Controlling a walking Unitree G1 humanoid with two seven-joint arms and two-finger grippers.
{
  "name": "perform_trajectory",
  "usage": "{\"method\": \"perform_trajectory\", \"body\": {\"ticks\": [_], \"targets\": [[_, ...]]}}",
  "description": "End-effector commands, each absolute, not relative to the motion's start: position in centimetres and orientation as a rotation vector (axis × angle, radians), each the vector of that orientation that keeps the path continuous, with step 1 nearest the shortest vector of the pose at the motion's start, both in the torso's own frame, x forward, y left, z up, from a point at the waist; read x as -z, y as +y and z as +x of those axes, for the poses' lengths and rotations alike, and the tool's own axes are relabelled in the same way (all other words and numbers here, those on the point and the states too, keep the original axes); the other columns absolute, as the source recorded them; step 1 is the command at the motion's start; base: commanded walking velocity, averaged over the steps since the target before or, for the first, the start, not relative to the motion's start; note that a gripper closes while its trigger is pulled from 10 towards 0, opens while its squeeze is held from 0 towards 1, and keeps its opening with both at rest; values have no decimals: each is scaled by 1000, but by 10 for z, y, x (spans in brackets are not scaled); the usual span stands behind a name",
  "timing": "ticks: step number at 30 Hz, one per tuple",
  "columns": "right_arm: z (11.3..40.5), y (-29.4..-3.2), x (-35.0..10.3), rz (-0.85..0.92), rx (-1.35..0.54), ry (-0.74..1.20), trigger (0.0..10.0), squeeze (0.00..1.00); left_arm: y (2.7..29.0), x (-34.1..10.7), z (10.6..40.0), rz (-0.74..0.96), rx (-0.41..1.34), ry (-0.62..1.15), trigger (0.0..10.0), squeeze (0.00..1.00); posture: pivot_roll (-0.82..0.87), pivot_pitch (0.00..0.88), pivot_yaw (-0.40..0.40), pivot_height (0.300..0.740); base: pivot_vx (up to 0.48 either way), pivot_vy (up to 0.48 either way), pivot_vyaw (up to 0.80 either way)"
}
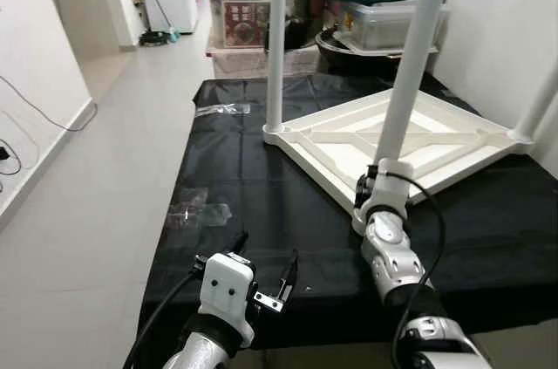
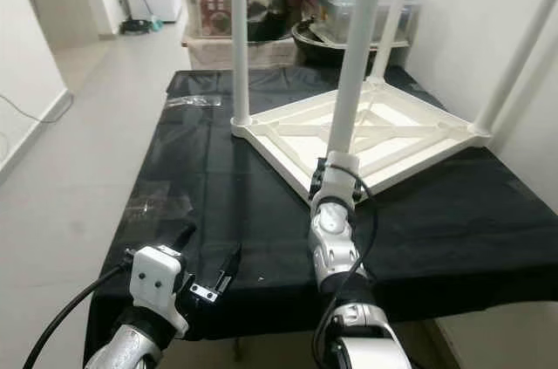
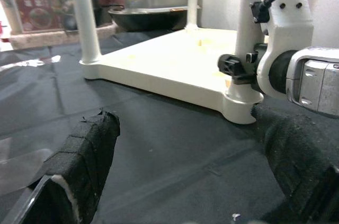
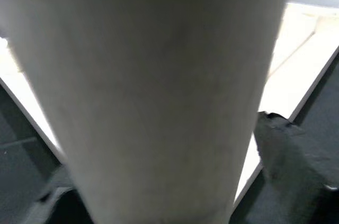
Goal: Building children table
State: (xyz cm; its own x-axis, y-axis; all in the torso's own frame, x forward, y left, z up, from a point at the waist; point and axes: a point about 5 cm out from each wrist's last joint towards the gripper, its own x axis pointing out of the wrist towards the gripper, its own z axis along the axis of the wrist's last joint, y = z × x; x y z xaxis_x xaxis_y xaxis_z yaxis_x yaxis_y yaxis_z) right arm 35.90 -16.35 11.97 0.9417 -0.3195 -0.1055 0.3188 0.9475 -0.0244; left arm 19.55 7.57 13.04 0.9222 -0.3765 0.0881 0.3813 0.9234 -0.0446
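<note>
Tabletop [image 1: 436, 138] lies upside down on black-covered table [image 1: 261, 203]; right gripper [image 1: 373, 187] fingers stand open around near leg [image 1: 410, 64] at its socket. Step looks like screwing it in; you prob. need twist + regrip. Left gripper [image 1: 266, 273] fingers spread, empty.

Head cameras look down over the black-clothed table [image 1: 261, 186]; wrist cameras sit close, sharing the white leg [image 3: 249, 33].

The left hand [image 1: 266, 279] hovers low with fingers spread apart; the right hand [image 1: 373, 187] reaches forward, fingers open around a leg [image 1: 408, 72].
</note>
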Motion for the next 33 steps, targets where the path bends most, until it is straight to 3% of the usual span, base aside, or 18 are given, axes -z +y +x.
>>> {"method": "perform_trajectory", "body": {"ticks": [1,2,9,22,33], "targets": [[358,-163,-121,-12,321,104,10000,1000,77,-127,195,-64,383,-60,10000,0,38,0,-3,740,0,0,0],[357,-162,-121,-24,309,97,10000,0,78,-126,195,-64,383,-58,10000,0,34,0,1,740,0,0,0],[351,-157,-121,-36,242,70,10000,0,79,-125,195,-68,374,-49,10000,0,34,0,1,740,0,0,0],[313,-166,-120,-85,184,60,10000,0,93,-121,201,-77,306,-25,10000,0,45,0,4,740,0,0,0],[292,-153,-130,-171,-56,-12,10000,0,95,-120,201,-85,295,-19,10000,0,45,0,-6,740,0,0,0]]}}
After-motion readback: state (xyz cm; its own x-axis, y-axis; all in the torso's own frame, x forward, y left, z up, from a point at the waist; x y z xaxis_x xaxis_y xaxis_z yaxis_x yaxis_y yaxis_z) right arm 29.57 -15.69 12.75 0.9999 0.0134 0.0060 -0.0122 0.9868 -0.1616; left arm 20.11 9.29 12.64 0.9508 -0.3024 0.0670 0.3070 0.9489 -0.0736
